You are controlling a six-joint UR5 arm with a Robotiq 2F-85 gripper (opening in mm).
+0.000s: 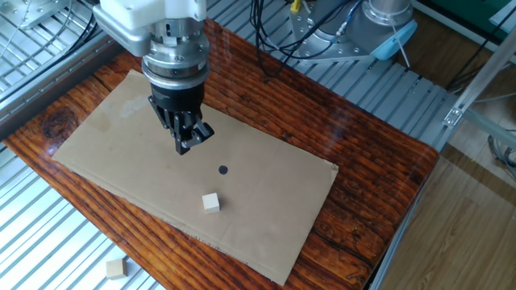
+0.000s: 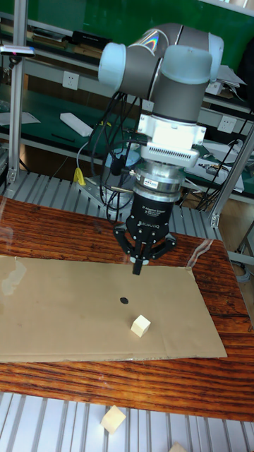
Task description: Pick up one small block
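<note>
Black two-finger gripper point(image 1: 187, 143) with fingers pressed together, empty, hovering above brown cardboard sheet point(image 1: 121, 145), well apart from tiny pale cream wooden cube point(image 1: 211, 203)

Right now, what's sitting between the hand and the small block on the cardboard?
Only a black dot on the cardboard sheet, roughly midway between the hand and the small block. No object stands there. The fixed view shows it clearest.

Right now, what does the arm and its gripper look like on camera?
A grey and silver UR5 arm with pale blue joint caps, a white block and ribbed silver collar at the wrist, and a black two-finger gripper. Black cables run behind it.
</note>
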